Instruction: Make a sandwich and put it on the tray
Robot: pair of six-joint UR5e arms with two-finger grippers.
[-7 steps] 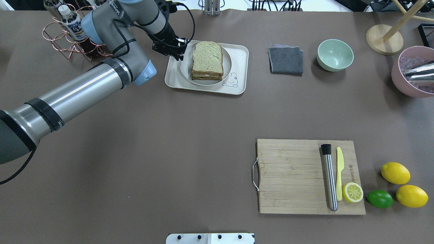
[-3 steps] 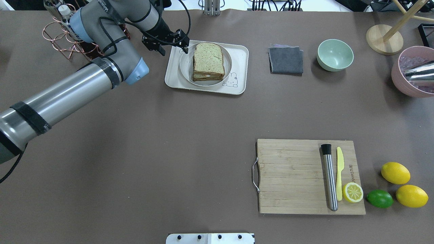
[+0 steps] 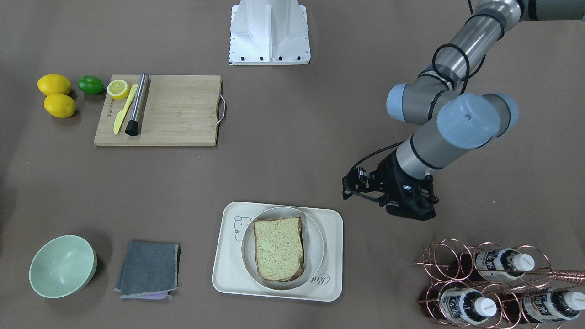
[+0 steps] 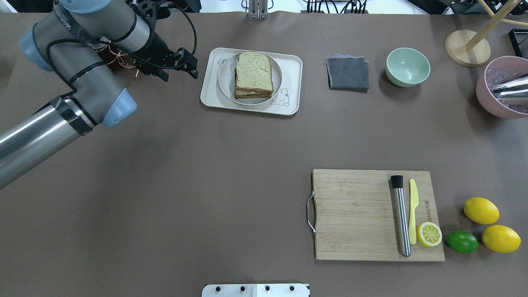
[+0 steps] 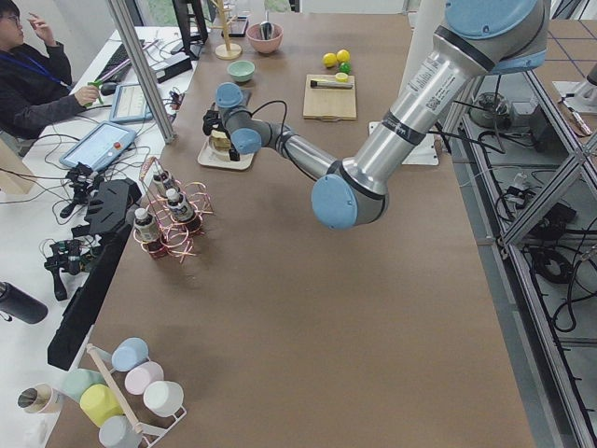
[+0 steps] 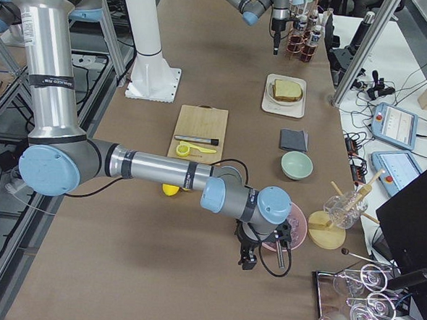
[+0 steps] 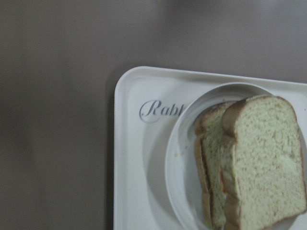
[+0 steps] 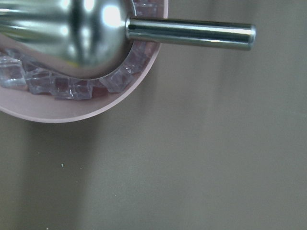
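The sandwich (image 4: pixel 253 74), two greenish-tan bread slices with a strip of white egg at its edge, lies on a round white plate (image 4: pixel 225 78). The plate sits inside the cream tray (image 4: pixel 290 66) with the bear drawing. The sandwich also shows in the front view (image 3: pixel 279 249) and the left wrist view (image 7: pixel 259 163), with the tray's "Rabbit" corner (image 7: pixel 129 158) beside it. My left gripper (image 4: pixel 180 74) is open and empty, just left of the tray and apart from it. My right gripper (image 6: pixel 255 253) shows only in the right side view, by the pink bowl; it is open.
A copper bottle rack (image 3: pixel 484 278) stands close behind the left arm. A grey cloth (image 4: pixel 347 73), a green bowl (image 4: pixel 407 67) and a pink bowl (image 4: pixel 501 88) of ice with a metal scoop lie right of the tray. A cutting board (image 4: pixel 354 214) holds a muddler, knife and lemon half.
My left gripper has drawn back from the plate's left rim to the left, off the tray, and has opened. The sandwich, plate and tray have stayed put.
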